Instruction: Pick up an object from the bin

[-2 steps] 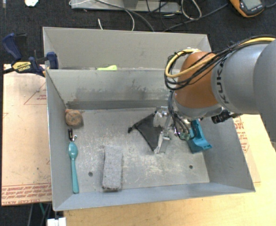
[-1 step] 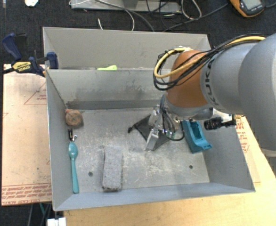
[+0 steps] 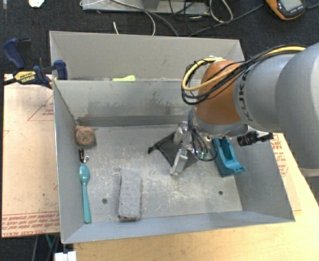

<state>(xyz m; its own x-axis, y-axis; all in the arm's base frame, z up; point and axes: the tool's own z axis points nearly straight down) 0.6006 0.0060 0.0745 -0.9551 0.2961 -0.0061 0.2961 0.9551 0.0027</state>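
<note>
My gripper (image 3: 176, 169) is down near the bin floor, right of centre, under the orange wrist cover. A flat black angular piece (image 3: 164, 145) lies right beside it on its left and touches it or sits partly under it; I cannot tell whether it is gripped. A blue plastic part (image 3: 227, 159) lies just to the gripper's right, near the right wall.
A grey rectangular block (image 3: 129, 194) lies at the front centre-left. A teal spoon (image 3: 85, 192) runs along the left wall, with a small black bit (image 3: 83, 157) and a brown round lump (image 3: 85, 136) behind it. A yellow-green scrap (image 3: 123, 79) peeks over the back divider.
</note>
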